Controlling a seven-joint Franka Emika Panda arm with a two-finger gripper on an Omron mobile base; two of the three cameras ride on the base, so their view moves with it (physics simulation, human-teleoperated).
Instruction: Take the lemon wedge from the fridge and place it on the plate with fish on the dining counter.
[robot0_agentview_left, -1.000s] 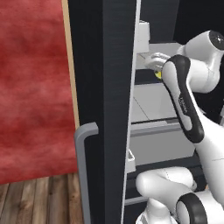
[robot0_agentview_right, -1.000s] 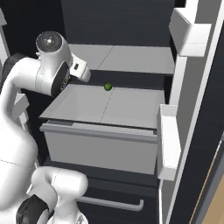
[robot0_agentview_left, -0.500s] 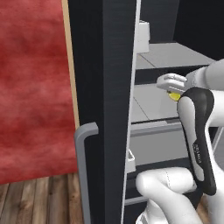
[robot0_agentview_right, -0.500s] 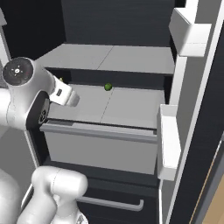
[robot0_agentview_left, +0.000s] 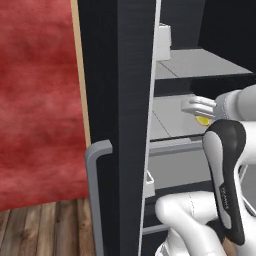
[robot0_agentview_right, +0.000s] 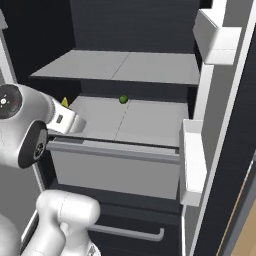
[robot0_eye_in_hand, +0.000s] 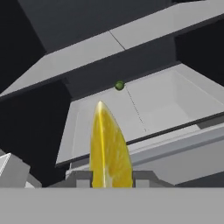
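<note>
The gripper (robot0_eye_in_hand: 111, 179) is clenched on the lemon wedge (robot0_eye_in_hand: 109, 148), pinched upright between its fingertips so it cannot slip. It hangs at the near left of the open fridge (robot0_agentview_right: 150, 65), above the pale shelf (robot0_agentview_right: 140, 117); a small green ball (robot0_agentview_right: 123, 99) sits far back there, well apart.

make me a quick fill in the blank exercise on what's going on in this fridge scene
1. The gripper is shut on the ____.
2. The small ball lying on the fridge shelf is ____ in colour.
3. The floor beside the fridge door looks like ____.
4. The wall left of the fridge is ____.

Missing words: lemon wedge; green; wood; red
</note>
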